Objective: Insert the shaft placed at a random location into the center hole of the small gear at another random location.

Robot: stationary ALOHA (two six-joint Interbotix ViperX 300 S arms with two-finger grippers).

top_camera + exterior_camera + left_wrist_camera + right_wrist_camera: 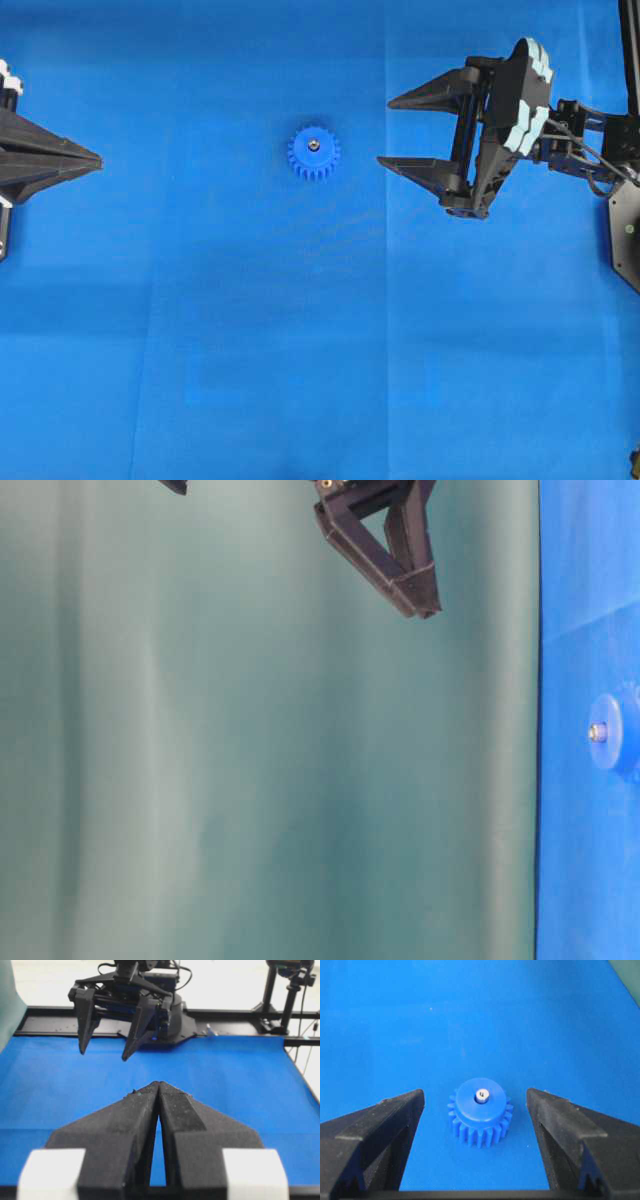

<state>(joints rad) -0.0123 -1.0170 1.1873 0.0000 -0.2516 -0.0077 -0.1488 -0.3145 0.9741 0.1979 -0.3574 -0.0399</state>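
One small gear (314,153) lay flat on the worktop (300,350), which was covered with a smooth blue sheet with faint fold lines. The gear was bright blue plastic, round, with little pointy teeth all around its edge and a raised round hub on top. One shaft (482,1095) stood in the center hole, so the hole itself was hidden. Only the shaft's shiny grey metal end showed, like a tiny dot in the middle of the hub. From the table-level view the gear was partly cut off at the right edge, and the pin end (597,732) poked out a little from the hub.

There were two grippers, both black and hard, with long wedge-shaped fingers. The right gripper (384,131) was held just beside the gear, not touching it, with its jaws spread wide and nothing between them. In its own wrist view the gear sat between the two fingers, ahead of them. The left gripper (98,160) stayed far from the gear at the left edge, mostly cut off. Its jaws were pressed together at the tips with nothing in them. Its fingers looked rough and grainy up close, with two white blocks near the bottom.

A dull green cloth (250,780) filled most of the table-level view.
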